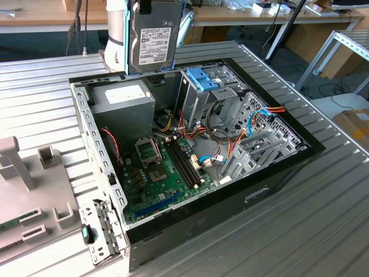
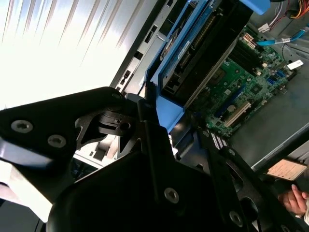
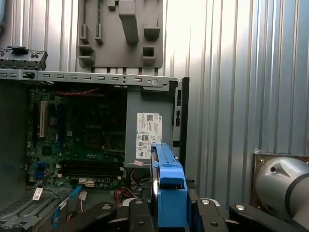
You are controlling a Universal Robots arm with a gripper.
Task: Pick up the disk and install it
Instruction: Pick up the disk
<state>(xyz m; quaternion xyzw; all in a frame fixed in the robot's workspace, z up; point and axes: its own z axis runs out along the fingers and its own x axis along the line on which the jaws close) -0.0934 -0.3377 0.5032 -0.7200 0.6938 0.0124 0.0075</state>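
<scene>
The disk point(image 1: 153, 43) is a grey metal drive with a white label in a blue carrier frame. It hangs upright above the back edge of the open computer case point(image 1: 282, 184), near the top middle of the exterior view. In both wrist views my gripper point(image 3: 169, 212) is shut on it. Black fingers point(image 3: 207, 212) press on either side of the blue carrier point(image 3: 170, 186). The second wrist view looks along the disk point(image 2: 203, 43), held by the gripper point(image 2: 159, 116) over the green motherboard point(image 2: 241, 82).
Inside the case are a grey power supply with a white sticker point(image 1: 124, 98), a silver drive cage with a blue latch point(image 1: 203, 79), loose cables point(image 1: 259, 115) and the motherboard point(image 1: 167, 173). A grey fixture point(image 1: 23, 173) lies at the exterior view's left. A person's hand point(image 2: 292, 200) is near the case.
</scene>
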